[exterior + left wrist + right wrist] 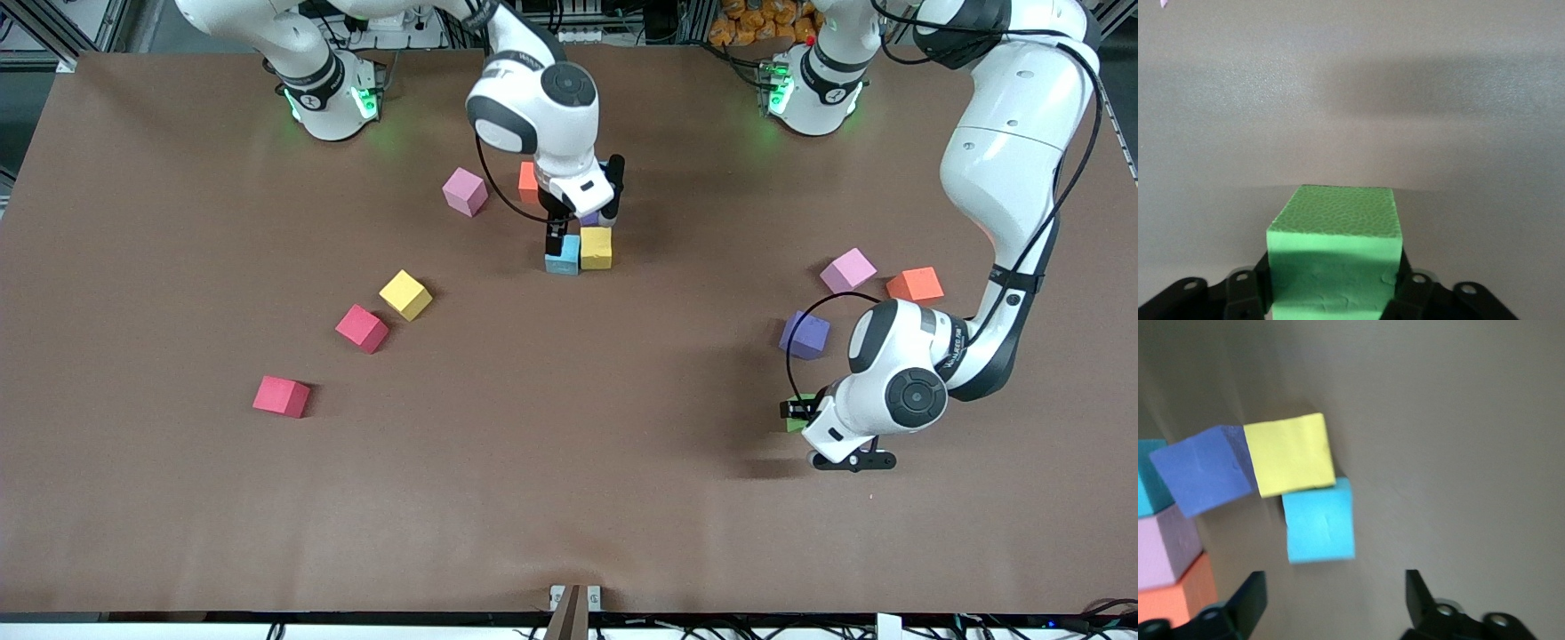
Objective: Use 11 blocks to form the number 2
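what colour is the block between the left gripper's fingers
Green: the block between the left gripper fingers shows best in the left wrist view.

No legible text, labels, brands or numbers in any view, small printing on the arm links too fine to read

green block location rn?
Front view: green block sits between the left gripper fingers, toward the left arm's end, nearer the camera than the purple block.
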Tool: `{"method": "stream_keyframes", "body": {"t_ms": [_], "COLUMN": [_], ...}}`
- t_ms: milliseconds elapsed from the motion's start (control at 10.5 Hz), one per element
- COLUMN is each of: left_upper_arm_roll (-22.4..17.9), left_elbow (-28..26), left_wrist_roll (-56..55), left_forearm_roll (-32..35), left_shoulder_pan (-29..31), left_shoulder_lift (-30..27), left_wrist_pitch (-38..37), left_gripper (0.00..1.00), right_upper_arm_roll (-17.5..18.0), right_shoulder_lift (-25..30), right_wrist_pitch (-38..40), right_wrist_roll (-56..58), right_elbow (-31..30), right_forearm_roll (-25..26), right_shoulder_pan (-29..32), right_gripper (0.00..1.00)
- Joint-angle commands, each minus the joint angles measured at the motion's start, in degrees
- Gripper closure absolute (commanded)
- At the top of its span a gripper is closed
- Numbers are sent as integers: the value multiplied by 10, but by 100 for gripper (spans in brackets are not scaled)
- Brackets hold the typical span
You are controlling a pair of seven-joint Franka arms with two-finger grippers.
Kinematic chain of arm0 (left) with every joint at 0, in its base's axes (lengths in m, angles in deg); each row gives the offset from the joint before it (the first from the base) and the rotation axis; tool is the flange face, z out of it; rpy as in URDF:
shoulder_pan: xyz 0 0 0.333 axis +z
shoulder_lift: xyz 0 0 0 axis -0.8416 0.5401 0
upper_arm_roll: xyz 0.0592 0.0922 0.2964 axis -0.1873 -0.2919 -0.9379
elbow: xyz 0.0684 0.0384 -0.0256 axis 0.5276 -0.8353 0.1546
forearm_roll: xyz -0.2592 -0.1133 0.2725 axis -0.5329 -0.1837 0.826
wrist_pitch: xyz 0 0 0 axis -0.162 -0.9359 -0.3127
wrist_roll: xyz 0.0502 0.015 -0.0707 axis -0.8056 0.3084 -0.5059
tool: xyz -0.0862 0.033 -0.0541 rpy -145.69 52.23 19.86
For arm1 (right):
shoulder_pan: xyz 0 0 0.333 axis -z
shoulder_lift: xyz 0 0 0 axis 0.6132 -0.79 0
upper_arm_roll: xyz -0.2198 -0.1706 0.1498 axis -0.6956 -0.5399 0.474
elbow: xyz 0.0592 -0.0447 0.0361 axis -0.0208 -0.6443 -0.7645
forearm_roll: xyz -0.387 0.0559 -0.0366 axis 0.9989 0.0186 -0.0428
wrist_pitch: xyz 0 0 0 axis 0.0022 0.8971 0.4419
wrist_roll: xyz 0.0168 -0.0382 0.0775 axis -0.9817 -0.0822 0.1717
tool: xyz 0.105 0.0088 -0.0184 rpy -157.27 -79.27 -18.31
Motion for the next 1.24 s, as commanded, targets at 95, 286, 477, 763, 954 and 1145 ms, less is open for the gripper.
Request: {"method": "stream_keyframes", "body": {"t_ms": [95,286,477,763,954,1145], "left_upper_arm_roll": [0,1,5,7,26,60], "left_elbow": [7,8,8,10,10,10], "left_wrist_roll": [4,3,-1,-2,-23,-76], "left_forearm_roll": [8,7,5,0,-3,-6], "left_shoulder_pan": [-5,-5,-10,-28,-30,-30], "left_shoulder_lift": [-3,-9,-13,-13,-18,-19], "left_wrist_pitch": [1,1,1,1,1,1], "left_gripper": [50,50,51,54,54,54], "right_upper_arm_roll": [19,19,19,19,18,19], "right_shoulder_lift": [128,168,203,211,211,196], "right_wrist_pitch": [76,76,76,87,99,81], "right_wrist_roll": [10,30,71,162,169,196], "right_elbow": [-14,-13,-13,-22,-42,-62], "right_forearm_roll": [-1,-45,-78,-82,-82,-83], "right_shoulder_pan": [95,163,245,333,372,421], "right_gripper": [0,0,0,0,0,0]}}
